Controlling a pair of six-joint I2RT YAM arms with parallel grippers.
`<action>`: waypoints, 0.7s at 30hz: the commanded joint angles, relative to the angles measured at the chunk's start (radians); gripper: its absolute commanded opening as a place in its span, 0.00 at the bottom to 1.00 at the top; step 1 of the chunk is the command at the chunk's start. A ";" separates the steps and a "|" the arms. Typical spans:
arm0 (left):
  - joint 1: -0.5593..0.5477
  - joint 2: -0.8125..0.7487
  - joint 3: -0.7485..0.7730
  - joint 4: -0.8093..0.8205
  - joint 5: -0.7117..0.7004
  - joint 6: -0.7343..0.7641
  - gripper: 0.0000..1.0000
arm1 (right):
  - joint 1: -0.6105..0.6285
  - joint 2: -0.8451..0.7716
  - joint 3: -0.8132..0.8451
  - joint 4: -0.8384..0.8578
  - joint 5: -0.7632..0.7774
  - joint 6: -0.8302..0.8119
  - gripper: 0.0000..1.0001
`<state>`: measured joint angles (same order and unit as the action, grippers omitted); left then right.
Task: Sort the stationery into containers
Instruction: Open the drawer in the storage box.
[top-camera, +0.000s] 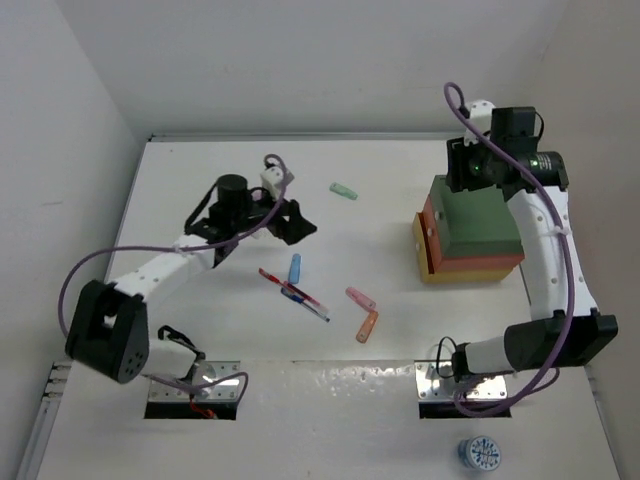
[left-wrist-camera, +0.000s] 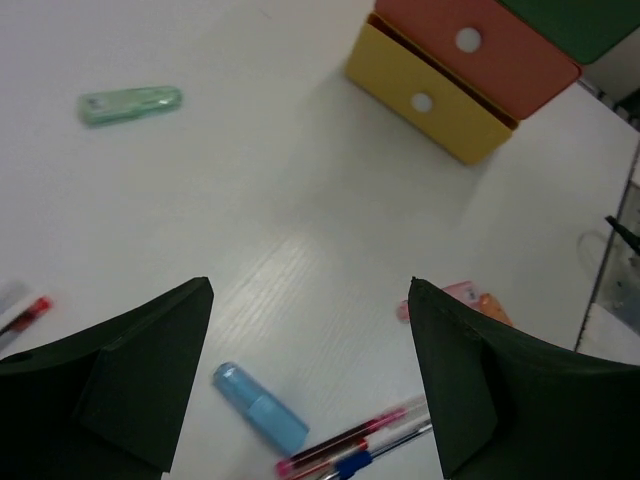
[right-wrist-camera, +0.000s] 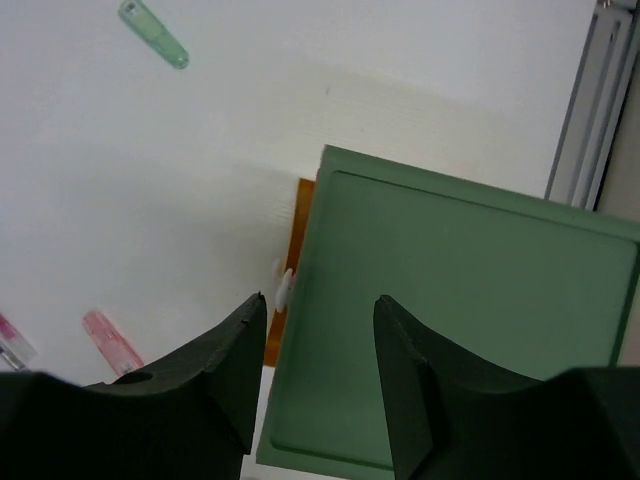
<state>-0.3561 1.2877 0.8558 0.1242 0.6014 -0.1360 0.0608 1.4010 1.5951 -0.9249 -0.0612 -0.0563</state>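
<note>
The containers (top-camera: 470, 235) stand stacked at the right, green on top, red-orange in the middle, yellow below (left-wrist-camera: 425, 100). My right gripper (right-wrist-camera: 320, 300) hangs open over the green top's (right-wrist-camera: 460, 320) left edge, near a white knob (right-wrist-camera: 286, 285), holding nothing. My left gripper (left-wrist-camera: 310, 285) is wide open above the table at centre-left, empty. Below and between its fingers lie a blue marker (left-wrist-camera: 260, 408) and the red and blue pens (left-wrist-camera: 350, 450). Pink (top-camera: 360, 298) and orange (top-camera: 367, 326) markers lie mid-table. A mint green marker (top-camera: 344, 190) lies farther back.
White walls close in the table at the back and both sides. Metal base plates (top-camera: 195, 385) sit at the near edge. A small round blue-and-white object (top-camera: 480, 453) lies in front of the right base. A metal rail (right-wrist-camera: 600, 100) runs behind the containers.
</note>
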 joint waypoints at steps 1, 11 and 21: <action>-0.093 0.119 0.070 0.192 0.060 -0.086 0.85 | -0.056 0.013 0.002 -0.018 -0.100 0.093 0.46; -0.262 0.542 0.258 0.570 0.118 -0.609 0.83 | -0.154 0.102 0.006 -0.071 -0.183 0.138 0.44; -0.340 0.904 0.317 1.115 0.034 -1.129 0.73 | -0.156 0.125 -0.038 -0.121 -0.209 0.130 0.38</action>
<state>-0.6529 2.1597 1.1011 0.9955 0.6647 -1.0771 -0.0940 1.5246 1.5558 -1.0290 -0.2386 0.0650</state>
